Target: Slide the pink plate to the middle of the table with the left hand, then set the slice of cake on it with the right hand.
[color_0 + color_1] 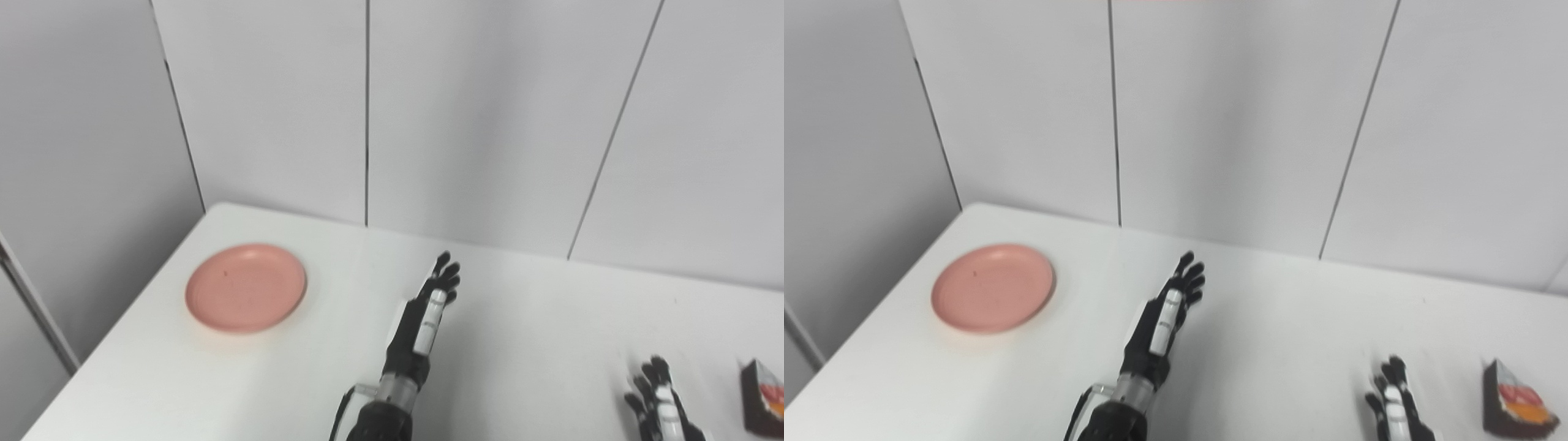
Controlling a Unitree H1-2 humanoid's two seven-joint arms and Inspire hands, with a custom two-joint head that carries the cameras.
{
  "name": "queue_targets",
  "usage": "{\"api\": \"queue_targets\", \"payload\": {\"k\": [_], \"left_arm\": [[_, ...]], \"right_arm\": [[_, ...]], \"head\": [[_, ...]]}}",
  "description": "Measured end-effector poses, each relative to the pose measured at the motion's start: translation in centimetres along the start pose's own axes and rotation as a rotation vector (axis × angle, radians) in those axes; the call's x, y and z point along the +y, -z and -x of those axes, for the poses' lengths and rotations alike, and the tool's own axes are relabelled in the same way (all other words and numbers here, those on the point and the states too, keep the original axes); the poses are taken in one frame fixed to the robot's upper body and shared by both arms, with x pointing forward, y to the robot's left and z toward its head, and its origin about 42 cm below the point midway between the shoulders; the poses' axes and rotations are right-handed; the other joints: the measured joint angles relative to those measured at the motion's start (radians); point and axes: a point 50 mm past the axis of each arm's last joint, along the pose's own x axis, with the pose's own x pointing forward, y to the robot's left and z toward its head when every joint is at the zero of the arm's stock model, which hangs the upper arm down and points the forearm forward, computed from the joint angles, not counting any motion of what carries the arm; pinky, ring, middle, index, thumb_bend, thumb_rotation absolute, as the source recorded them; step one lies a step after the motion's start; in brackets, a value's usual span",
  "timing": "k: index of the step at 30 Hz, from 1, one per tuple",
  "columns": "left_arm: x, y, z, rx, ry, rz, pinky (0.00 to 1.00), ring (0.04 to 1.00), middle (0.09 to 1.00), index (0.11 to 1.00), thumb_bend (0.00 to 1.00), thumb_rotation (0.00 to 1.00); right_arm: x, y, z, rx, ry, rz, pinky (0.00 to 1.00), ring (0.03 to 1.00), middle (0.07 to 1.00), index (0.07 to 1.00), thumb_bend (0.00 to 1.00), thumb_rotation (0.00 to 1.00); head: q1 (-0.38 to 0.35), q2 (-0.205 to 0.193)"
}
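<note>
The pink plate (245, 286) lies empty on the white table (520, 331), near its far left corner. My left hand (429, 312) is stretched out flat over the middle of the table, fingers apart and empty, well to the right of the plate. My right hand (1391, 398) is low at the bottom right, fingers apart, holding nothing. The slice of cake (1513, 401), dark with red and orange topping, stands on the table just right of the right hand, apart from it.
Grey wall panels (429, 122) rise right behind the table's far edge. The table's left edge (110, 343) runs diagonally beside a grey side panel.
</note>
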Motion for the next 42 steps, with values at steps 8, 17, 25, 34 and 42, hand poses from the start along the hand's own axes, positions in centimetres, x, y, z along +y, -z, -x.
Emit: {"api": "queue_targets", "payload": {"k": [8,17,25,34,42], "left_arm": [[8.1,-2.8,-1.7,-0.051,-0.153,-0.057,0.86,0.836,0.843,0.845,0.71,1.0],[14.0,-7.7,-3.3,-0.104,-0.294,-0.197,0.88,0.782,0.789,0.8,0.71,1.0],[18.9,-10.9,-3.0,-0.087,-0.37,-0.375,0.8,0.777,0.786,0.796,0.71,1.0],[24.0,-11.3,-1.7,-0.027,-0.463,-0.424,0.81,0.795,0.794,0.804,0.76,1.0],[28.0,-11.4,-0.6,0.025,-0.537,-0.452,0.83,0.82,0.815,0.825,0.77,1.0]], "right_arm": [[-0.5,0.0,-0.5,-0.02,-0.002,0.0,1.0,1.0,1.0,1.0,0.3,1.0],[-0.5,-0.1,-1.0,-0.028,-0.009,-0.007,1.0,1.0,1.0,1.0,0.26,1.0],[-0.7,-0.1,-0.8,-0.028,-0.005,-0.006,1.0,1.0,1.0,1.0,0.25,1.0],[-0.7,-0.1,-0.7,-0.029,-0.005,-0.006,1.0,1.0,1.0,1.0,0.22,1.0],[-0.8,-0.1,-0.7,-0.029,-0.01,-0.009,1.0,1.0,1.0,1.0,0.19,1.0]], "head": [[0.009,-0.005],[0.023,0.014],[0.028,0.021],[0.028,0.028],[0.031,0.032]]}}
